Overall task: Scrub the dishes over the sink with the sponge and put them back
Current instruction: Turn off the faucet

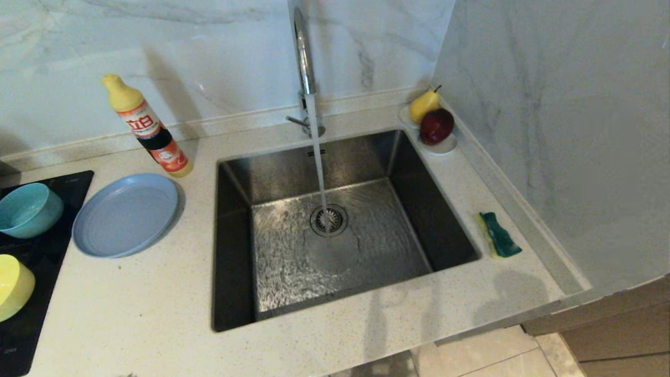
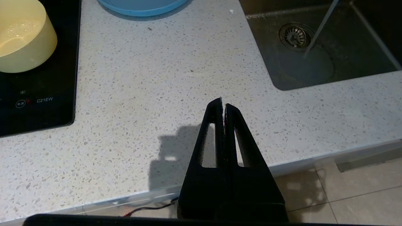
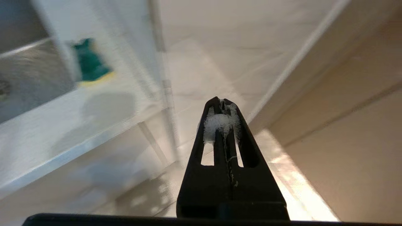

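The sponge (image 1: 500,234), green face up over yellow, lies on the counter right of the sink (image 1: 335,293); it also shows blurred in the right wrist view (image 3: 89,62). Water runs from the tap (image 1: 303,52) onto the drain (image 1: 328,220). Left of the sink lie the grey-blue plate (image 1: 125,214), the teal bowl (image 1: 29,209) and the yellow bowl (image 1: 13,285). My left gripper (image 2: 223,102) is shut and empty above the counter's front edge, with the yellow bowl (image 2: 23,37) and plate (image 2: 141,6) beyond it. My right gripper (image 3: 221,101) is shut, white foam on its fingertips, off the counter's right end above the floor.
A dish soap bottle (image 1: 149,128) stands behind the plate. A white saucer (image 1: 445,146) with a pear and a red apple sits at the sink's back right corner. The bowls rest on a black cooktop (image 1: 31,324). A marble wall (image 1: 549,131) rises right of the sponge.
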